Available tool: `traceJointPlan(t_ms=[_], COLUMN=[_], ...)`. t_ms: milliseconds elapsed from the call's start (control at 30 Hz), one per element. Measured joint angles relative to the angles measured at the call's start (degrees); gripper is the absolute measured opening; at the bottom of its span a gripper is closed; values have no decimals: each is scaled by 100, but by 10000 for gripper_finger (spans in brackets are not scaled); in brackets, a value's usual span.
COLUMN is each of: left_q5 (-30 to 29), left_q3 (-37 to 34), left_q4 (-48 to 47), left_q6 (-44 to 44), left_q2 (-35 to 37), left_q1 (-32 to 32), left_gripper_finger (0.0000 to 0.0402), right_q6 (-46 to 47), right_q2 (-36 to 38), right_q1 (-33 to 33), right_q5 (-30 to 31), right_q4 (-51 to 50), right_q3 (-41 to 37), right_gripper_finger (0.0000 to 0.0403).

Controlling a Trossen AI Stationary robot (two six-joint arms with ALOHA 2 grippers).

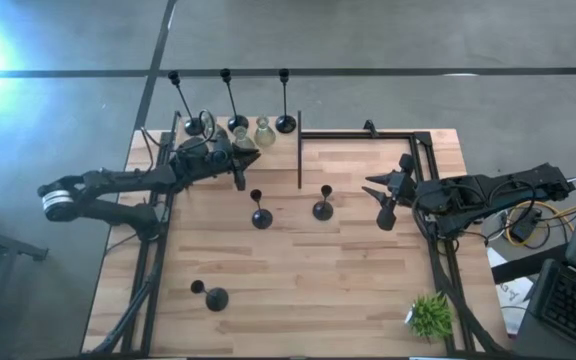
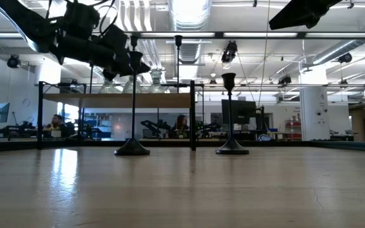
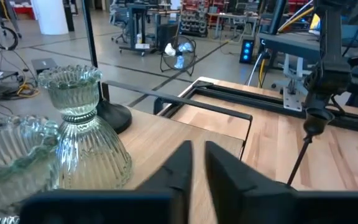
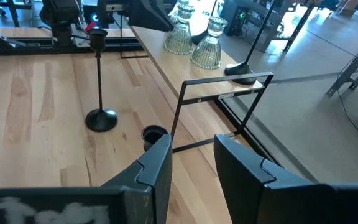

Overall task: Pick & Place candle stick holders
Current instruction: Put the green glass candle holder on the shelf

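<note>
Your left gripper [image 3: 197,163] hangs empty, fingers nearly together, just beside the pale glass holders [image 3: 82,134] at the table's back edge. Your right gripper [image 4: 191,168], fingers apart, hovers near two black stemmed holders [image 1: 290,210] mid-table.

No text, label, brand, number or sign can be read in any of the views; nothing legible stands on the wooden table [image 1: 368,270], and the room behind it shows no readable lettering.
</note>
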State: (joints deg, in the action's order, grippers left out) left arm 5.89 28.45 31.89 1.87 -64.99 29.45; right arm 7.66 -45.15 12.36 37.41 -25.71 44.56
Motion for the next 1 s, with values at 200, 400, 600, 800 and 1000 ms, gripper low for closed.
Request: traceJointPlan(t_ms=[200,400,600,800,1000], left_q5=[-259,-553,-1078,-1355,-1681], left_q3=[45,120,125,125,125], left_q4=[72,64,29,-68,-104], left_q6=[-7,-21,10,40,-29], left_q2=[-13,-13,-13,-13,-13], left_q1=[7,7,12,22,49], left_gripper_finger=[8,4,2,1,1], right_q6=[6,7,-10,-13,-15], right_q2=[0,0,0,0,0], right_q1=[0,0,0,0,0], right_q5=[0,-2,-2,-2,-2], right_q4=[27,59,58,57,57], right_q3=[0,0,0,0,0], right_gripper_finger=[113,104,97,90,90])
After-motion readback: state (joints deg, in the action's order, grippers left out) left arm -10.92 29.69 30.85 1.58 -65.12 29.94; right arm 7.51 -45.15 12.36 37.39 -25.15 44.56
